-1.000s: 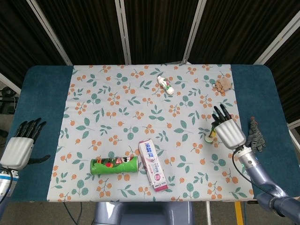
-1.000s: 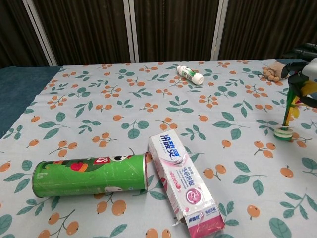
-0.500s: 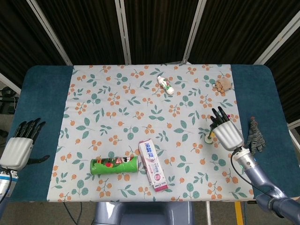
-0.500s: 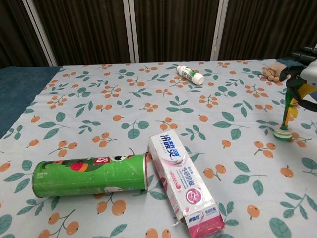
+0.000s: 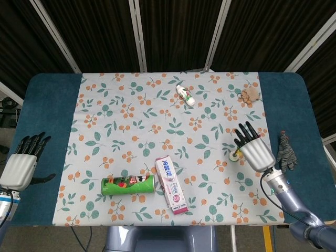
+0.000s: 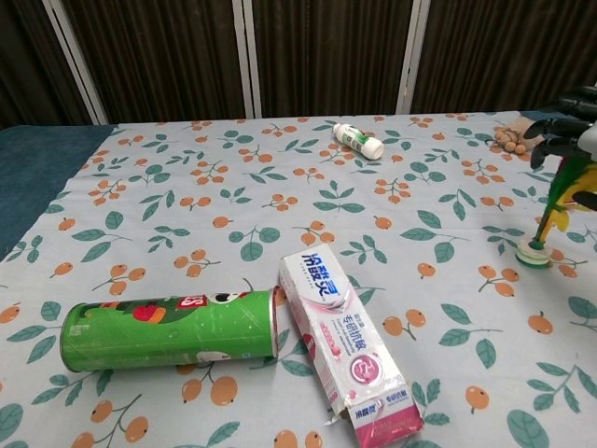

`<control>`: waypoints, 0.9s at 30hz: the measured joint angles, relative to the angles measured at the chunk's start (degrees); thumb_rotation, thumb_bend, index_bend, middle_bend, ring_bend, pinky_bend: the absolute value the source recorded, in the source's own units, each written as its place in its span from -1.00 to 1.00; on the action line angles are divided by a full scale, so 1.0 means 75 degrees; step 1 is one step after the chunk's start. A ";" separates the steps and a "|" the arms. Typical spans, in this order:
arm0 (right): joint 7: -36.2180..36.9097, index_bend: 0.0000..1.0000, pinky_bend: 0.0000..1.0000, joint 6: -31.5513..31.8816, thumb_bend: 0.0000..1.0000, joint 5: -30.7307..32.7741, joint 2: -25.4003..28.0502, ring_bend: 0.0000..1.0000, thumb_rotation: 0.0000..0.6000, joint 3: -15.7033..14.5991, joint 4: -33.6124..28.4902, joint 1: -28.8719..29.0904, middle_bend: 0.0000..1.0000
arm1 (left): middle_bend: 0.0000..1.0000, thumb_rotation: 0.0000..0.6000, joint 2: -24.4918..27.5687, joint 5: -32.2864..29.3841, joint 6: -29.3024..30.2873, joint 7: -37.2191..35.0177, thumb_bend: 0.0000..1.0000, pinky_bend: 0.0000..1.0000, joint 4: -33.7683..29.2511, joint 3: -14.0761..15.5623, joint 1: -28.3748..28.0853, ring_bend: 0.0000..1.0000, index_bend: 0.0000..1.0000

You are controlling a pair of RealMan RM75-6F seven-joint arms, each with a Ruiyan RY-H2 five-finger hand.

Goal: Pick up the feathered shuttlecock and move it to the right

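- While nothing is lifted yet, the table [image 5: 47, 105] with its leaf-print cloth carries everything; the shuttlecock [image 6: 550, 222] stands near the cloth's right edge, cork base down on the cloth, feathers rising up and tilting a little to the right in the chest view.
- Right arm reaches in from the lower right corner; right hand [image 5: 254, 146] sits directly over and just right of the shuttlecock [image 5: 235, 153], back of the hand toward the head camera, fingers pointing away from the robot.
- Chest view shows dark fingertips [image 6: 560, 126] around the feather top. Whether they actually pinch the feathers I cannot tell; the base looks to be on the cloth.
- Long axis of the shuttlecock runs near vertical, so the grasp point is the feather skirt right under the hand.
- Left hand [image 5: 22, 163] rests well apart at the table's far left edge, fingers loosely together, holding nothing. Right hand is plainly the nearer.
- Judgement: the right hand is opening, and the shuttlecock stays standing where it is on the cloth.
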 measured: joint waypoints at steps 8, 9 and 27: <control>-0.0547 -0.65 -1.00 0.0150 -0.45 0.0059 0.0327 -1.00 1.00 0.0024 -0.0711 -0.0283 -0.91 | -1.00 0.76 0.0005 -0.0008 0.0000 -0.0004 -0.79 -1.00 -0.0008 0.0003 -0.0002 -1.00 -0.88; -0.0595 -0.66 -1.00 0.0183 -0.45 0.0056 0.0368 -1.00 1.00 0.0023 -0.0796 -0.0321 -0.92 | -1.00 0.76 0.0005 -0.0008 -0.0001 -0.0006 -0.79 -1.00 -0.0008 0.0005 -0.0002 -1.00 -0.88; -0.1282 -0.81 -1.00 0.1362 -0.49 -0.0245 0.1258 -1.00 1.00 -0.0062 -0.2773 -0.1283 -1.00 | -1.00 0.75 0.0005 -0.0006 0.0017 0.0000 -0.79 -1.00 -0.0006 0.0013 0.0001 -1.00 -0.88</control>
